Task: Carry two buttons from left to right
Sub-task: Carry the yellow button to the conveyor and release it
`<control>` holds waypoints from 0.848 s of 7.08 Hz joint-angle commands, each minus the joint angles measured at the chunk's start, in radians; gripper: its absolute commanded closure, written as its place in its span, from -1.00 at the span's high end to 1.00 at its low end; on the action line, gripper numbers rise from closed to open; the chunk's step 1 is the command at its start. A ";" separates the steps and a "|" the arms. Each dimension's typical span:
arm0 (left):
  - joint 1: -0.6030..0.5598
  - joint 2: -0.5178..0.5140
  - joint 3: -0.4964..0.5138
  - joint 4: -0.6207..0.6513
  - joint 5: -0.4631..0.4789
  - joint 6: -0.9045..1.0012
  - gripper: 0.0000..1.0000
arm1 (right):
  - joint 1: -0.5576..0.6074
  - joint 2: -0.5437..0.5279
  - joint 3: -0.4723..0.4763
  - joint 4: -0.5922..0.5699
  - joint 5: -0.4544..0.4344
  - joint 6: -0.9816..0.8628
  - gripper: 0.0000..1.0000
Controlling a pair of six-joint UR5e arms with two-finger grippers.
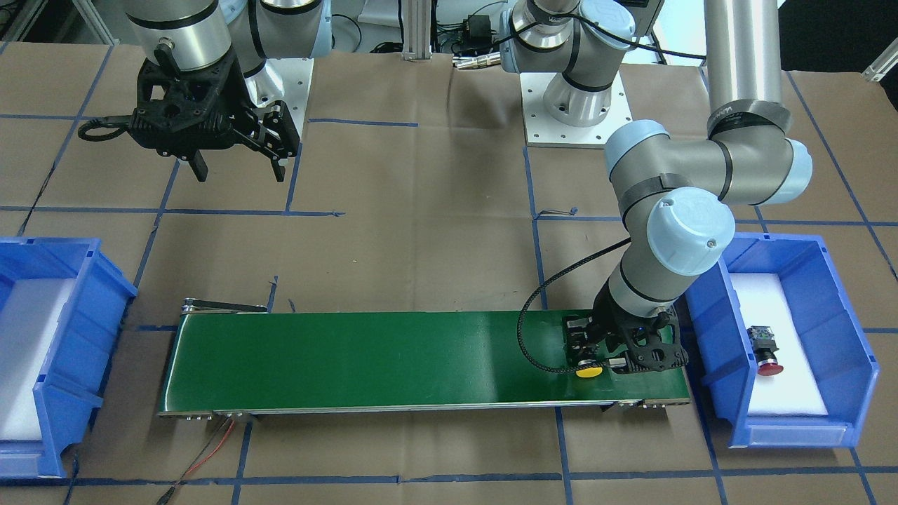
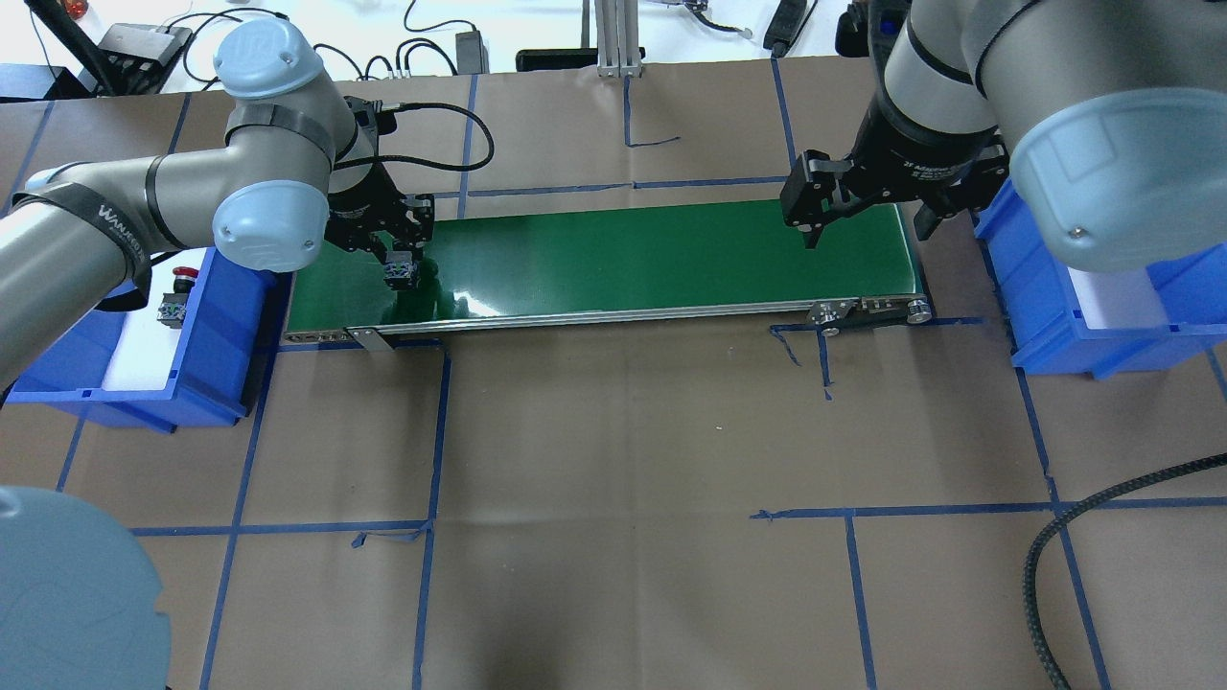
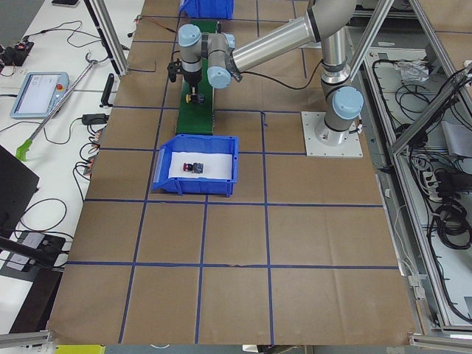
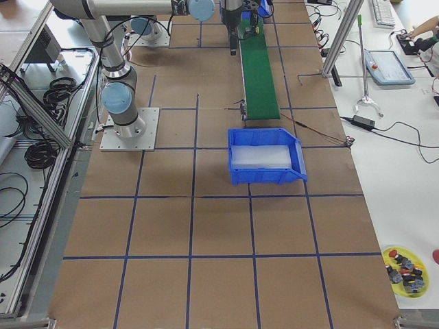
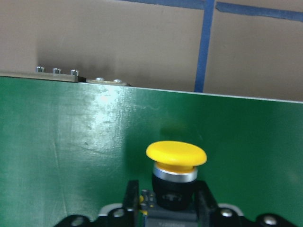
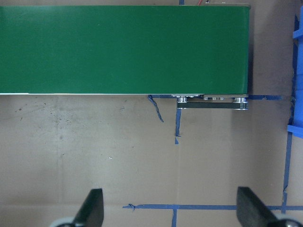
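With your left gripper [image 2: 401, 270] opening around the yellow-capped black push-button [image 5: 176, 153], leave it on the green conveyor belt [image 1: 351, 354] just beneath and finish letting go.

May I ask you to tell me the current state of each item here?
Yellow button: being released by left end effector, at the green belt.
Left end effector: opening around the yellow button.
Red button: lying loose in the blue bin.
Right end effector: open, holding nothing.
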 commanded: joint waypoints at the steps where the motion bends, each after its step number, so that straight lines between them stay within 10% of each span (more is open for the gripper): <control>1: 0.001 0.013 0.029 -0.019 0.000 0.000 0.99 | -0.001 -0.001 -0.001 0.001 0.000 0.002 1.00; 6: 0.009 0.208 0.159 -0.394 -0.004 0.011 0.99 | 0.001 0.001 0.001 -0.009 0.003 0.002 1.00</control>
